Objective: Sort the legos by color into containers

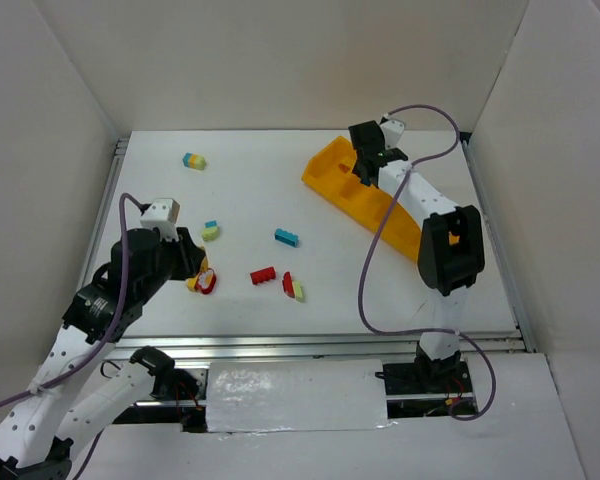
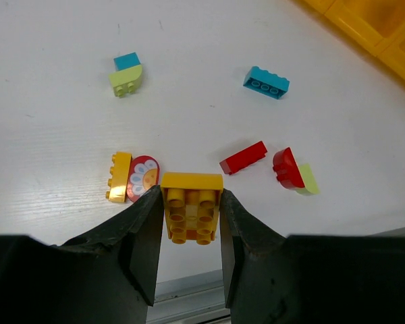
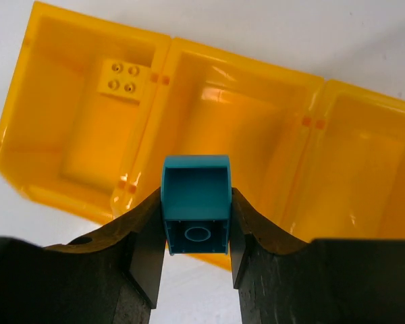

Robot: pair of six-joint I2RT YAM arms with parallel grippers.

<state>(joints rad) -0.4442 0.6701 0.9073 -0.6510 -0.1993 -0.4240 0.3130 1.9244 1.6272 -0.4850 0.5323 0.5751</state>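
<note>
My left gripper (image 2: 191,226) is shut on a yellow brick (image 2: 192,209), held studs-up well above the table at the near left (image 1: 198,275). Beyond it lie a yellow-and-red flower clump (image 2: 133,178), a red brick (image 2: 244,157), a red-and-green clump (image 2: 293,172), a teal brick (image 2: 266,82) and a teal-and-green clump (image 2: 127,75). My right gripper (image 3: 197,223) is shut on a teal brick (image 3: 196,196), held over the near wall of the orange-yellow tray (image 3: 209,61). One yellow brick (image 3: 121,76) lies in the tray's left compartment.
The tray (image 1: 320,170) lies diagonally at the back right, partly under the right arm (image 1: 450,245). A yellow-and-teal clump (image 1: 194,161) sits alone at the far left. White walls enclose the table on three sides. A metal rail (image 1: 280,345) runs along the near edge.
</note>
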